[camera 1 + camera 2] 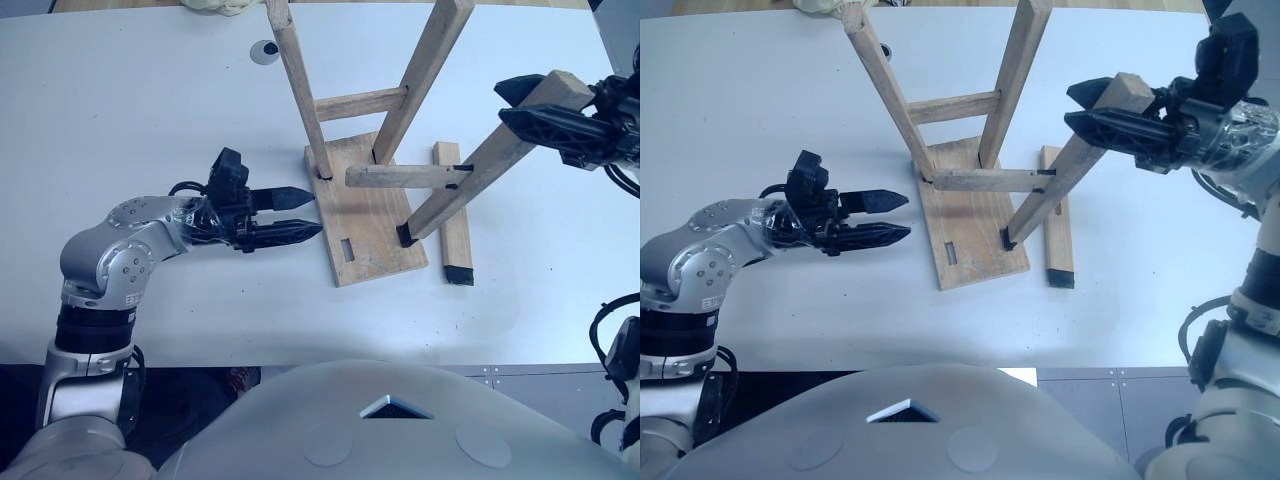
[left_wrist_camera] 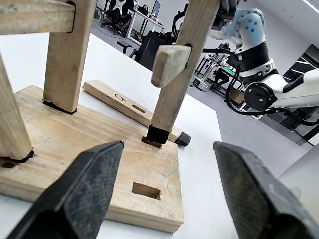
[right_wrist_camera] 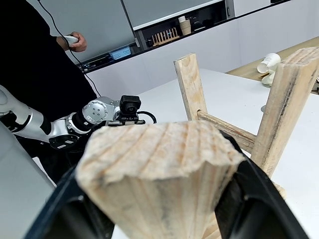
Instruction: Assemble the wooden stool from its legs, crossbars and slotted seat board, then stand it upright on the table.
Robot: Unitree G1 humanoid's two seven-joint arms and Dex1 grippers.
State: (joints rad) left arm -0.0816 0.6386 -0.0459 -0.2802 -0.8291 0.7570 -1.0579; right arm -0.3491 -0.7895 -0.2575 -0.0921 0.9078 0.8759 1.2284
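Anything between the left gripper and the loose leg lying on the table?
Yes: the seat board, plus the tilted leg clamped by the right gripper, sits between the left gripper and the loose leg.

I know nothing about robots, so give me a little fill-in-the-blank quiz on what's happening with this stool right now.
1. The right gripper is shut on the top of a tilted wooden ___.
2. The left gripper holds nothing; its fingers are ___.
3. A loose leg lies flat on the ___, beside the seat board.
Missing words: leg; open; table.
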